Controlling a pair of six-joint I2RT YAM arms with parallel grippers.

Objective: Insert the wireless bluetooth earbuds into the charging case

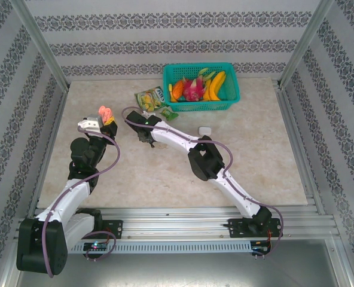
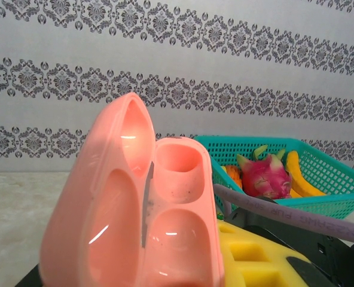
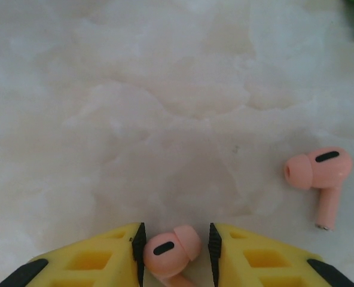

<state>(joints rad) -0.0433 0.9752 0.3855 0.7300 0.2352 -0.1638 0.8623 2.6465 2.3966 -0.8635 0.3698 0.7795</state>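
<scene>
**A:** Tool status?

**B:** The left tool (image 1: 108,119) is clamped tight on the pink charging case (image 2: 135,203) and holds it up off the counter (image 1: 266,167). The lid is swung open, and we count two wells in the base half facing the wrist camera. One yellow finger (image 2: 249,260) shows below the case.

**A:** And the right?

**B:** The right tool (image 3: 176,239) is down at the counter with its jaws narrowed around one pink earbud (image 3: 168,250). One pad looks to be against it, and a sliver of counter shows on the other side. We cannot tell whether it is actually gripped.

**A:** Earbud count?

**B:** We see two, both pink. One is between the right tool's fingers. The second pink earbud (image 3: 320,176) lies flat on the counter off to one side, apart from the tool.

**A:** Cases?

**B:** Two. The pink one is in the left tool. One white case (image 1: 205,129) lies on the counter just beyond the right arm's elbow.

**A:** Anything else?

**B:** One teal basket (image 1: 231,103) sits at the far edge, holding bananas (image 1: 216,85) and a dragon fruit (image 1: 193,88). We count two snack packets by its left end, a yellow-green packet (image 1: 149,98) and a small green packet (image 1: 168,113). The right tool is near the small green packet.
</scene>
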